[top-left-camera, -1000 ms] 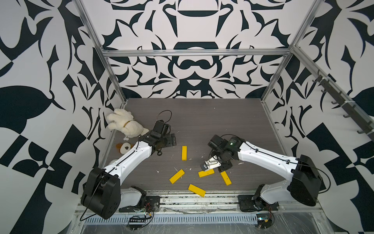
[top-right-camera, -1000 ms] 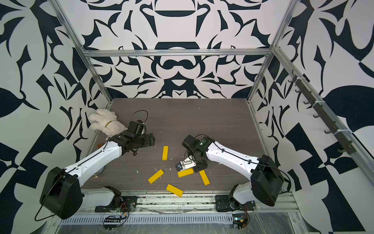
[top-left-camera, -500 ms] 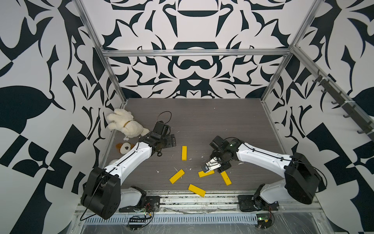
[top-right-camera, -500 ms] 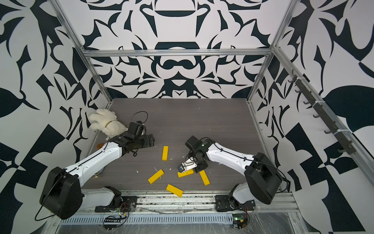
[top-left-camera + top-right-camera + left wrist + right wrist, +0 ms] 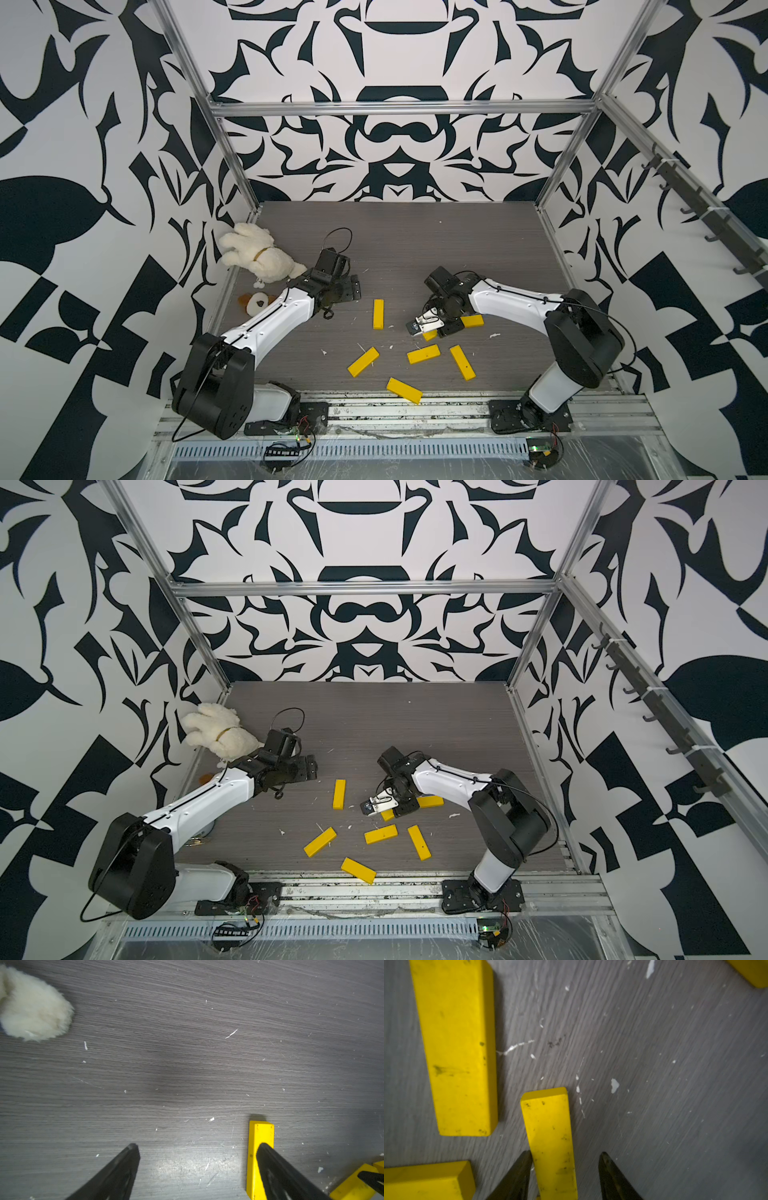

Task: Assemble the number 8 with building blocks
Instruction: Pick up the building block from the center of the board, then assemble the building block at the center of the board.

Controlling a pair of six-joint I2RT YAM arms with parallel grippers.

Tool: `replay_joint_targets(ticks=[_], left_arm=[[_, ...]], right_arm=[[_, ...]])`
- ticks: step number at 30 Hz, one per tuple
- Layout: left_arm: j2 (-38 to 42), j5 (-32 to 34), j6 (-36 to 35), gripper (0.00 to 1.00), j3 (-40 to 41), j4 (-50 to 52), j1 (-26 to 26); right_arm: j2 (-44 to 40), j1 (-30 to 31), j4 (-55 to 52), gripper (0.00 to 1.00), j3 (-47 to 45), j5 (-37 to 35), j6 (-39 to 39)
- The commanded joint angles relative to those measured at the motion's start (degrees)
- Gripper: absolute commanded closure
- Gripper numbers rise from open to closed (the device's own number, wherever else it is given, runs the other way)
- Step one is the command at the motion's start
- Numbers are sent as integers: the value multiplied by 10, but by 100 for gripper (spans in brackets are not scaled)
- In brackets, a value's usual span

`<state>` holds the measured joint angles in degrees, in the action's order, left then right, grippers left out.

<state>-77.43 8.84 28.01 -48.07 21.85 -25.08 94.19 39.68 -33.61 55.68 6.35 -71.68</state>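
Several yellow building blocks lie loose at odd angles near the front of the grey table (image 5: 415, 249); no number 8 shows. My right gripper (image 5: 428, 327) (image 5: 386, 806) (image 5: 565, 1152) is down at the table, open, straddling one block (image 5: 548, 1126) (image 5: 430, 335). One finger touches that block's side and a gap remains at the other finger. Another block (image 5: 472, 321) lies just right of this gripper. My left gripper (image 5: 353, 286) (image 5: 197, 1147) hovers open and empty, left of an upright-lying block (image 5: 378, 313) (image 5: 259, 1134).
A white plush toy (image 5: 257, 257) (image 5: 31, 1007) lies at the back left by the wall, with a small brown-and-white toy (image 5: 255, 303) in front of it. More blocks (image 5: 363, 361) (image 5: 423, 354) (image 5: 462, 362) (image 5: 404, 390) lie near the front rail. White flecks litter the table.
The right gripper's jaws have narrowed around a block and the gripper has shifted slightly back and left, baring a block to its right. The left arm has stayed put.
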Motion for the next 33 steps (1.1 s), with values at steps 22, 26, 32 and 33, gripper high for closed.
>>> replay_joint_targets(ticks=[22,26,32,33], left_arm=[[-1,-29,-7,7,-14,10,31],[1,-18,-4,7,-16,14,31],[-7,-7,-10,7,-23,16,31],[-10,-7,-12,7,-26,18,31]], right_arm=[[97,-3,-49,90,158,7,253],[147,-3,-123,95,245,11,276],[183,4,-111,97,276,26,314],[182,4,-98,97,269,28,317]])
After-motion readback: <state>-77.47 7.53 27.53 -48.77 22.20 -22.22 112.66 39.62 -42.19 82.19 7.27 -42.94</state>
